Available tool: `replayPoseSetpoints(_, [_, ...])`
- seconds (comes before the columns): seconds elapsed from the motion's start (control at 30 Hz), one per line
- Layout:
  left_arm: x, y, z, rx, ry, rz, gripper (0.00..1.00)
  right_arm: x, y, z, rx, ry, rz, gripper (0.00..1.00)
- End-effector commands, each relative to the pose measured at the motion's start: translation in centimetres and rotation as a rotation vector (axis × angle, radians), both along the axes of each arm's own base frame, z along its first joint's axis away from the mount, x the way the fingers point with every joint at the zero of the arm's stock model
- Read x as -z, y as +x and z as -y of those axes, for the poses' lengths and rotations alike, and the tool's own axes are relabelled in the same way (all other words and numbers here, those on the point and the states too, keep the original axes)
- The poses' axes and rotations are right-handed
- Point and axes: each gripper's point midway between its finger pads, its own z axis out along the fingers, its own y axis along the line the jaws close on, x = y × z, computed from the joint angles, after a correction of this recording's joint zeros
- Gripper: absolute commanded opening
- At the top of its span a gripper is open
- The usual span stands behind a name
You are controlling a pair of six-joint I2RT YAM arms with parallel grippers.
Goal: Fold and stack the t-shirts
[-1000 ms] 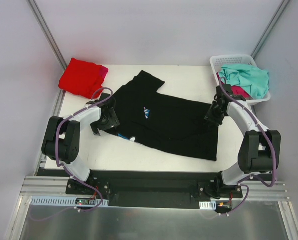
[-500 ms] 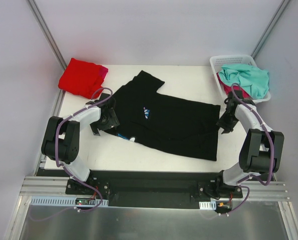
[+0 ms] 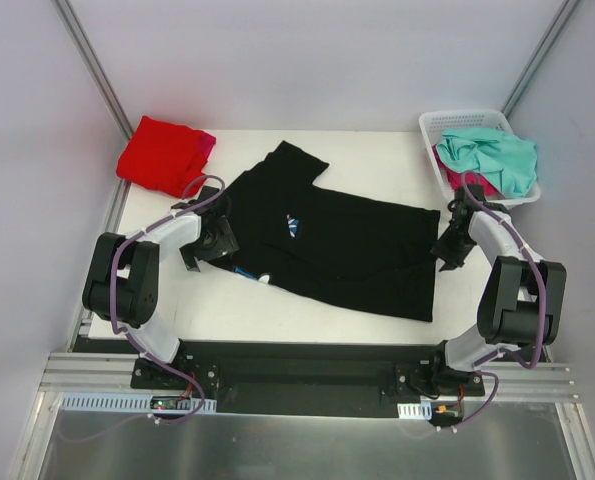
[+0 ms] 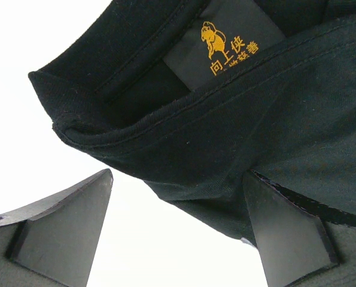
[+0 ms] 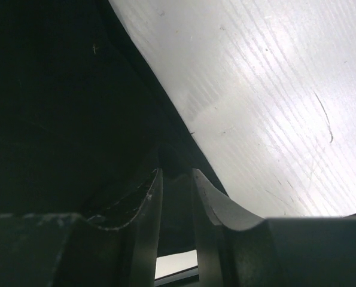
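Roughly mid-table (image 3: 367, 160), spread flat and lying at a slant: black shirt (image 3: 347, 245), small white print near the chest, collar end toward the left, hem toward the right. At the collar, left gripper (image 3: 215, 238) (image 4: 178, 174), fingers released and standing wide apart, clamped on nothing. From its wrist view, folded collar and an orange-printed label (image 4: 228, 48) just ahead of the 2 fingers, white table showing between and below them. At the hem's right edge, right gripper (image 3: 447, 252) (image 5: 176, 173), fingers drawn nearly together with only a thin slot left. Hovering over the hem of black shirt there, holding nothing yet. Bare, lightly scratched table just beside that hem. At the far left corner, well apart from black shirt, folded red shirt (image 3: 162, 152), with a sliver of pink shirt (image 3: 209, 143) peeking out at its right edge. At the far right corner, white lattice basket (image 3: 429, 125), holding crumpled teal shirt (image 3: 492, 155) heaped above the rim, and magenta cloth (image 3: 482, 185) tucked beneath it.
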Motion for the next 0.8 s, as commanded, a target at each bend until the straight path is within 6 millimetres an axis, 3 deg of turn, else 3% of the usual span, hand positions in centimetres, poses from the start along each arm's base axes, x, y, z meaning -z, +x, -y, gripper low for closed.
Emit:
replayPoseSetpoints(0.0, [-0.7,-0.7,0.2,0.036,0.004,-0.022,0.9,0.3,0.3,-0.5,-0.012,0.032,0.002,0.29])
replayPoseSetpoints(0.37, [-0.7,-0.6,0.3,0.038,0.001,-0.023,0.89,1.1,0.9,-1.9,-0.041,0.057,-0.006,0.28])
replayPoseSetpoints(0.47, [-0.6,-0.6,0.3,0.039,0.003,-0.024,0.89,1.3,1.1,-2.3,-0.049,0.063,-0.009,0.2])
replayPoseSetpoints(0.5, [-0.6,-0.6,0.3,0.039,0.003,-0.024,0.89,1.2,1.1,-2.4,-0.049,0.063,-0.007,0.1])
replayPoseSetpoints(0.57, [-0.6,-0.6,0.3,0.039,0.004,-0.026,0.89,0.8,1.2,-2.6,-0.054,0.066,0.005,0.04])
replayPoseSetpoints(0.77, [-0.7,-0.6,0.3,0.04,0.001,-0.027,0.89,-1.8,0.7,-3.0,-0.074,0.056,0.047,0.01])
